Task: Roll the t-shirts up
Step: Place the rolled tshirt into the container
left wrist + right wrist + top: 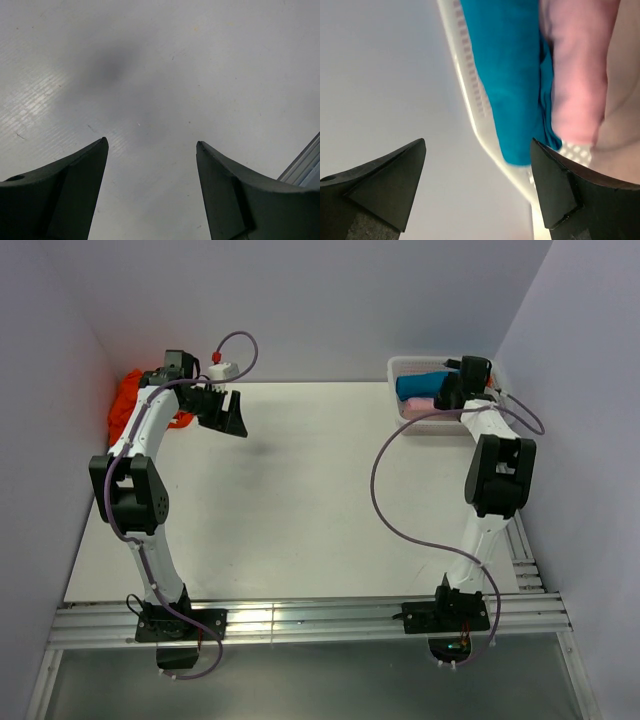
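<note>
A rolled teal-blue t-shirt [417, 385] and a pale pink one [420, 403] lie in the white mesh basket [400, 365] at the back right. They also show in the right wrist view, teal [510, 75] beside pink [575, 65]. An orange-red t-shirt [128, 400] lies bunched at the back left behind the left arm. My right gripper [477, 145] is open and empty above the basket's corner. My left gripper [225, 415] is open and empty above bare table, to the right of the orange-red shirt; in the left wrist view [152, 142] only table shows between its fingers.
The white table [300, 500] lies between grey walls on the left, back and right. An aluminium rail [300, 620] runs along the near edge, with another rail [525, 550] by the right arm. Purple cables loop from both arms.
</note>
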